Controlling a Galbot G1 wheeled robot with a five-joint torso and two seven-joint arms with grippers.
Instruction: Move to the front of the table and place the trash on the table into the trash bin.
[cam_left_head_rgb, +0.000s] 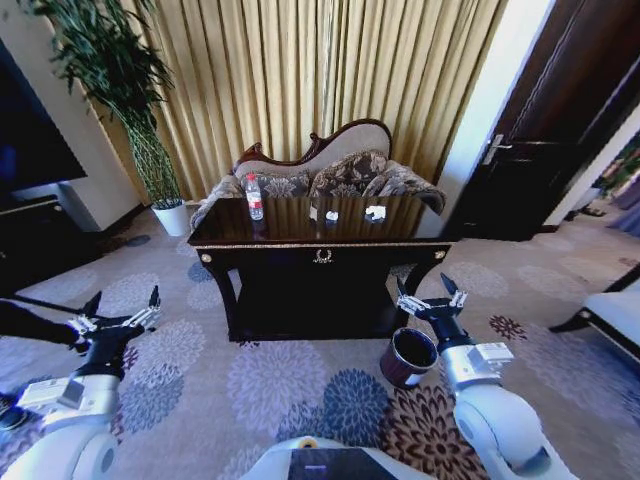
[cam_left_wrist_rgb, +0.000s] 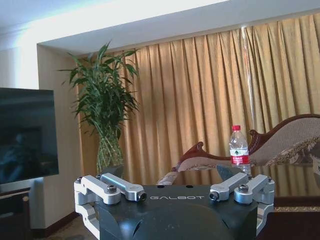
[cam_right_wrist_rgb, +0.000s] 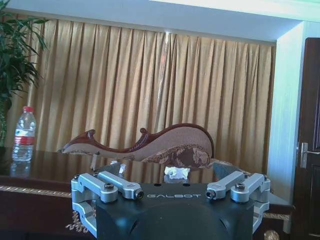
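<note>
— What's in front of you?
— My left gripper (cam_left_head_rgb: 122, 308) hangs wide open, short of the counter (cam_left_head_rgb: 320, 236). The bottle (cam_left_head_rgb: 254, 196) stands at its left, scraps (cam_left_head_rgb: 375, 212) to the right. Right gripper (cam_left_head_rgb: 428, 296) is wide open above the bin (cam_left_head_rgb: 408, 357).
— Grip?
— The bottle looks light and slippery; I'd take its middle.
</note>
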